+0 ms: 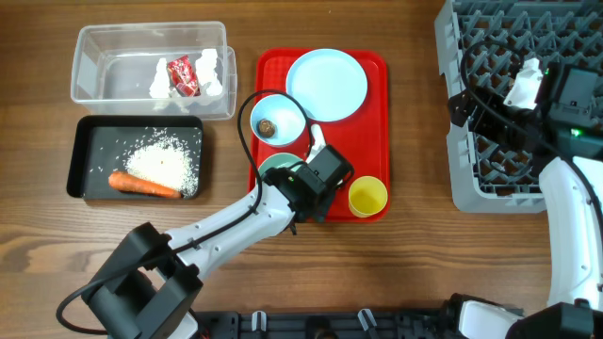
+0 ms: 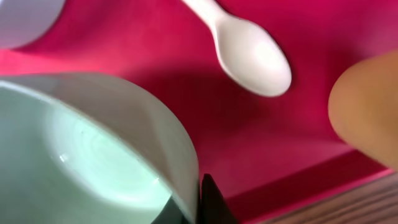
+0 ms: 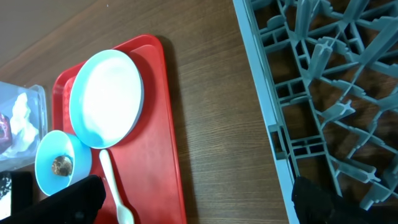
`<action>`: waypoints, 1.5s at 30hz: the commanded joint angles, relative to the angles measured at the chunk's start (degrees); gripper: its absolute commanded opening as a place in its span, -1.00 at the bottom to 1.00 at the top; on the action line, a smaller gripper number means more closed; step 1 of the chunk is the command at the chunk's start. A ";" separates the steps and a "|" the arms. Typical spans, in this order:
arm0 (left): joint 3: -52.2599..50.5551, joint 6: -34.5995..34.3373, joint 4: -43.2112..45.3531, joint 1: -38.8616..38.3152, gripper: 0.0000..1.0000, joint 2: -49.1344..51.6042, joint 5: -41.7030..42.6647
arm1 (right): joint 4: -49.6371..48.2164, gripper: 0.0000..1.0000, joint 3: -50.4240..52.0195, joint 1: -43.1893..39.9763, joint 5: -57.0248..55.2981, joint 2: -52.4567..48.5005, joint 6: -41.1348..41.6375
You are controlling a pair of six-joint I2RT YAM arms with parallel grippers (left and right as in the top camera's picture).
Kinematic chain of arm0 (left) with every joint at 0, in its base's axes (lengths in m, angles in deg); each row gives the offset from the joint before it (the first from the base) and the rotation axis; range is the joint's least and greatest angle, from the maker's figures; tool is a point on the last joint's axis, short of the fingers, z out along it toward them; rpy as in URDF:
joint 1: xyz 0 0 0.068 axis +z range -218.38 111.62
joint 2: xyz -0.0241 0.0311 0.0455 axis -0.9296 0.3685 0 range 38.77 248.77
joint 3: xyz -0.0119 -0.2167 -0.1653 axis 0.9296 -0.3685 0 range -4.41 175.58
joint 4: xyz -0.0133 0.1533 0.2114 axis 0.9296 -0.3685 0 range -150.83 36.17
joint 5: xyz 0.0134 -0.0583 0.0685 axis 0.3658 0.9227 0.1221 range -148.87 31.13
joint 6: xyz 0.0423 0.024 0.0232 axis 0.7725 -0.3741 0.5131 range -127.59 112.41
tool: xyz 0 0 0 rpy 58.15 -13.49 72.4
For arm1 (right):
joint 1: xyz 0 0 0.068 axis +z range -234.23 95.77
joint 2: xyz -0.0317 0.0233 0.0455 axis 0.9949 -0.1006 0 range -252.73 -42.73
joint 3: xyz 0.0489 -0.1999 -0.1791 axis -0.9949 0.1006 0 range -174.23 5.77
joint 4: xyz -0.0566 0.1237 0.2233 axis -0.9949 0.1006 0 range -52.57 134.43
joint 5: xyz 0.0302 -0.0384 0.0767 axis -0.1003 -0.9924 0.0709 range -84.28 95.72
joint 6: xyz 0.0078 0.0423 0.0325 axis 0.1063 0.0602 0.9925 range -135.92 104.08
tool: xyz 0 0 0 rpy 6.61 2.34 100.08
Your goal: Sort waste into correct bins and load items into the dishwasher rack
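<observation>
The left pincer (image 1: pixel 294 181) sat pinched narrow on the rim of the mint-green bowl (image 1: pixel 273 166), lower centre of the frame on the red tray (image 1: pixel 372 75), starting to open and let it go near the spoon (image 2: pixel 252 59) and yellow cup (image 1: pixel 367 197).

On my left the tub (image 1: pixel 89 38) held napkins (image 1: pixel 215 71) and a wrapper (image 1: pixel 181 75); the bin (image 1: pixel 89 141) before it held rice (image 1: pixel 165 162) and a carrot (image 1: pixel 141 185). Mid-table lay the tray (image 1: pixel 372 141) — plate (image 1: pixel 326 85) at its back, far bowl (image 1: pixel 285 111) with a lump (image 1: pixel 268 127) left of it, near bowl (image 1: pixel 271 166), spoon (image 2: pixel 252 53) and cup (image 1: pixel 367 196) in front. The rack (image 1: pixel 471 179) stood right.
</observation>
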State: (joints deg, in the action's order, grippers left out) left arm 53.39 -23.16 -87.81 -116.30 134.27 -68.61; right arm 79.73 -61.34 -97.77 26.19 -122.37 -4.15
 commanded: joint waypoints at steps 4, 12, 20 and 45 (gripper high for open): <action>0.17 0.39 0.20 -0.13 0.46 0.02 0.87 | -0.04 0.99 -0.04 0.24 -1.27 -1.27 0.22; 6.25 0.44 -0.94 0.87 0.90 -2.47 0.66 | 0.20 1.00 -0.04 0.20 -1.64 -1.27 0.22; 17.07 9.20 2.69 4.09 0.89 -3.67 -5.53 | 0.39 0.99 -0.04 0.17 -1.66 -1.27 0.22; 24.57 15.15 -0.66 18.58 0.71 20.02 11.63 | 0.98 0.99 -0.04 0.17 -1.68 -1.27 -1.25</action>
State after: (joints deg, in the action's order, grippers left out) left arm 77.10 -9.33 -88.40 -97.39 153.48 -58.68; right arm 80.72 -61.34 -97.77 25.36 -123.15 -4.44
